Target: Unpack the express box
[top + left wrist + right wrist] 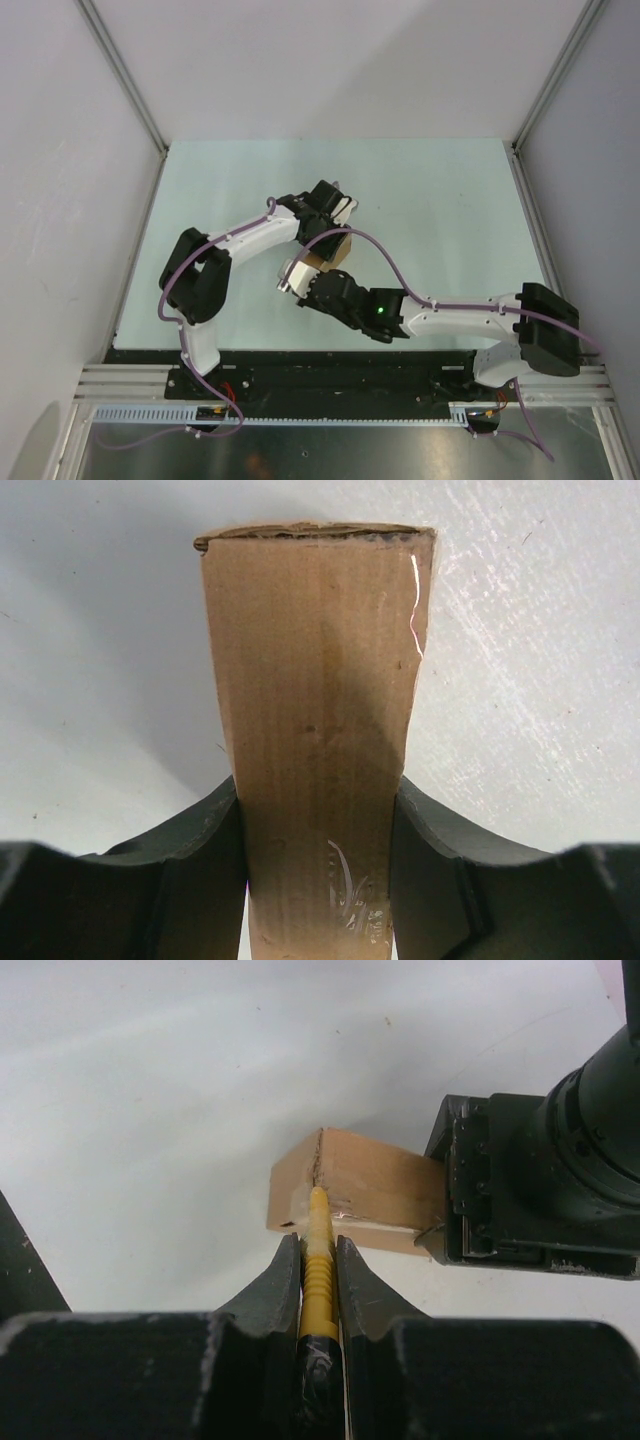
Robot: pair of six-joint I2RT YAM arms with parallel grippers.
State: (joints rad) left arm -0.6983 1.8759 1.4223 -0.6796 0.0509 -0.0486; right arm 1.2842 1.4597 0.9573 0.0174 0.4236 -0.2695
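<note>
The express box (335, 250) is at the middle of the tabletop (440, 200), clamped on both sides by the left pincer (318, 800). The right pincer (318, 1255) is closed tightly around a yellow utility knife (318, 1295), whose tip touches the box's edge.

Matt brown cardboard express box (315, 730), ribbed yellow plastic knife (318, 1285), smooth matt table (440, 200).

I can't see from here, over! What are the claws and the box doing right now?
Left claw shut on box. Right claw shut on knife, tip at box's end seam. Nothing blocking.
</note>
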